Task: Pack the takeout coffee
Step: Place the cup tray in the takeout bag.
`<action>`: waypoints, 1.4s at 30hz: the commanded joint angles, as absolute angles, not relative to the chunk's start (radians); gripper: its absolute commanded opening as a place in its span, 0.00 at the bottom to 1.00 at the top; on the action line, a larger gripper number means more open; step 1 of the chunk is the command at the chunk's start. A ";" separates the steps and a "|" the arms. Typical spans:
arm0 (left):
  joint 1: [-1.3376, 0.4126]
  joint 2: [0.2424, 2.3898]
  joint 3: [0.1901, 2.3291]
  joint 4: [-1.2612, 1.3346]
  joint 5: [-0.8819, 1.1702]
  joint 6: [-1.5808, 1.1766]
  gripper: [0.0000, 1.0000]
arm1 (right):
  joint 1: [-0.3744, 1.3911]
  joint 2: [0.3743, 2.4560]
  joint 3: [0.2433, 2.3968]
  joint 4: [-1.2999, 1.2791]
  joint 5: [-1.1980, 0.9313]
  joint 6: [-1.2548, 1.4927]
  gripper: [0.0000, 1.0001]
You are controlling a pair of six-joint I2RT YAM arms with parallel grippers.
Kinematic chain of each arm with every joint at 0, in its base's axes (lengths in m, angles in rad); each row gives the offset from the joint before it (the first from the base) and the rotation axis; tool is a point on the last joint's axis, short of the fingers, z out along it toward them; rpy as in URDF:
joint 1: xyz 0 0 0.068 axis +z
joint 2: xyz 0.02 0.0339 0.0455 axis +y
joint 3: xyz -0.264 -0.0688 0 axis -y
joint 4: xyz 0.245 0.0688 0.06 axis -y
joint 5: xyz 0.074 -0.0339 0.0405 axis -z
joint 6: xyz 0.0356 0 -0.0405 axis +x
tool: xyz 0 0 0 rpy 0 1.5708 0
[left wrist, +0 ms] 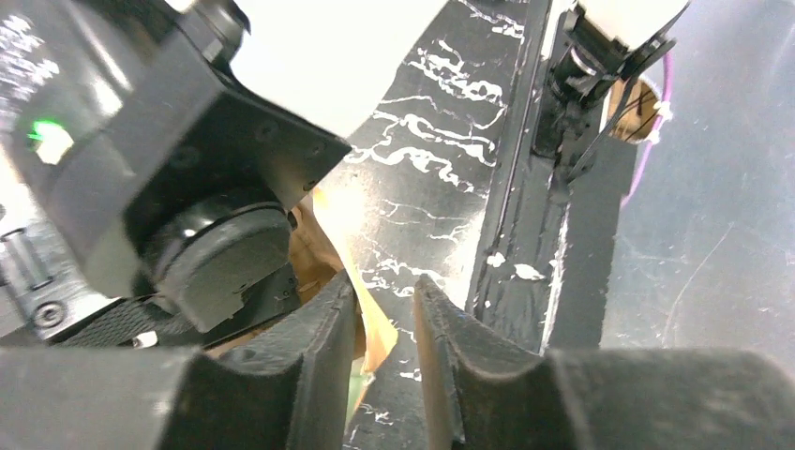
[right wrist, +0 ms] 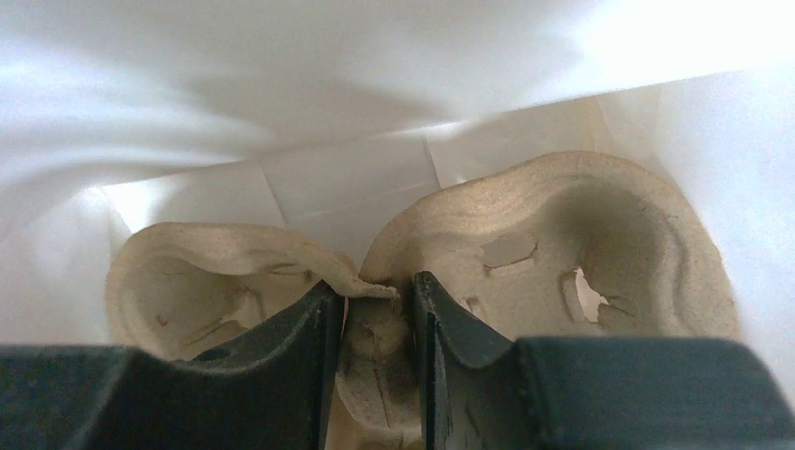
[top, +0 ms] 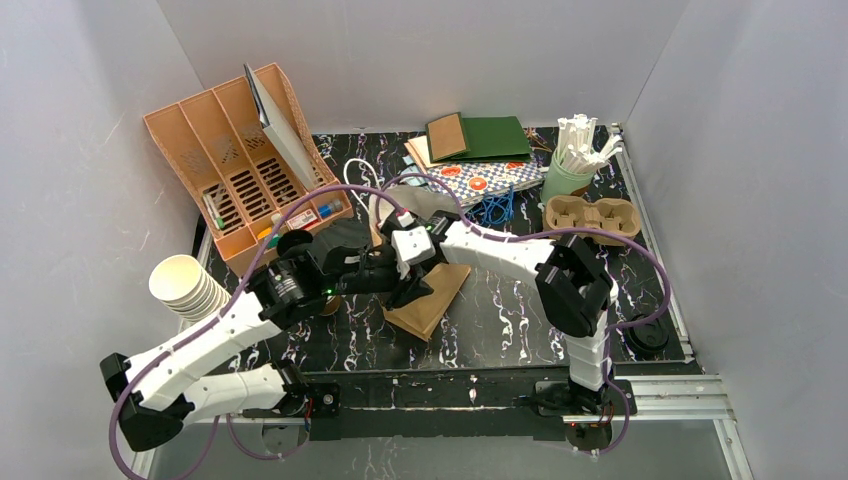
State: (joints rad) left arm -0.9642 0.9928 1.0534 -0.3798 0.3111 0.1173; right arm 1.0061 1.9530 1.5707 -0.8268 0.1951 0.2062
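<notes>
Pulp-fibre two-cup carrier tray (right wrist: 525, 234) sits inside white-lined brown paper bag (top: 428, 300), centre frame.
Right gripper (right wrist: 373, 309) pinches its middle ridge; left gripper (left wrist: 386, 328) is open beside the bag's edge; no cups loaded.

From my seat, the paper bag (top: 428, 300) lies mid-table between both arms, with a pulp cup carrier (right wrist: 525, 244) inside it. A second carrier (top: 592, 216) sits at the right rear, just in front of the cup of straws (top: 570, 170). The slotted organizer (top: 240, 165) stands rear left, the nested cup stack (top: 185, 287) before it at the left edge.
</notes>
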 commanded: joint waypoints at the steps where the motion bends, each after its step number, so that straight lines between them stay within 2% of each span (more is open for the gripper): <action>1: -0.974 0.933 1.127 -0.416 0.304 0.095 0.31 | 0.998 1.959 1.510 -0.819 0.217 0.202 0.39; 5: -0.974 0.893 1.168 -0.440 0.232 0.062 0.40 | 0.998 1.953 1.479 -0.787 0.221 0.192 0.39; 9: -0.974 0.875 1.230 -0.489 0.029 -0.039 0.50 | 0.998 1.936 1.440 -0.761 0.221 0.188 0.39; 15: -0.974 0.988 1.356 -0.704 -0.362 -0.210 0.55 | 0.998 1.904 1.411 -0.736 0.215 0.180 0.38; 19: -0.974 1.087 1.424 -0.827 -0.485 -0.278 0.65 | 0.998 1.892 1.404 -0.723 0.210 0.173 0.38; 22: -0.973 1.127 1.427 -0.823 -0.559 -0.305 0.70 | 0.999 1.888 1.405 -0.720 0.210 0.172 0.39; 27: -0.969 1.155 1.458 -0.818 -0.705 -0.369 0.72 | 1.002 1.888 1.398 -0.718 0.215 0.172 0.38; 31: -0.935 1.174 1.465 -0.811 -0.711 -0.386 0.70 | 1.002 1.885 1.395 -0.713 0.214 0.171 0.38; 37: -0.723 1.197 1.428 -0.752 -0.499 -0.381 0.54 | 1.002 1.891 1.399 -0.710 0.206 0.172 0.38; 42: -0.645 1.240 1.394 -0.689 -0.390 -0.373 0.54 | 1.002 1.895 1.403 -0.712 0.204 0.168 0.38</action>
State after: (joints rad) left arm -0.6823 1.2140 1.4200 -0.7387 -0.5007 -0.3649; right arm 1.0027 1.9045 1.4162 -0.6731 0.2070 0.1822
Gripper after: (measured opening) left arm 0.536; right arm 0.380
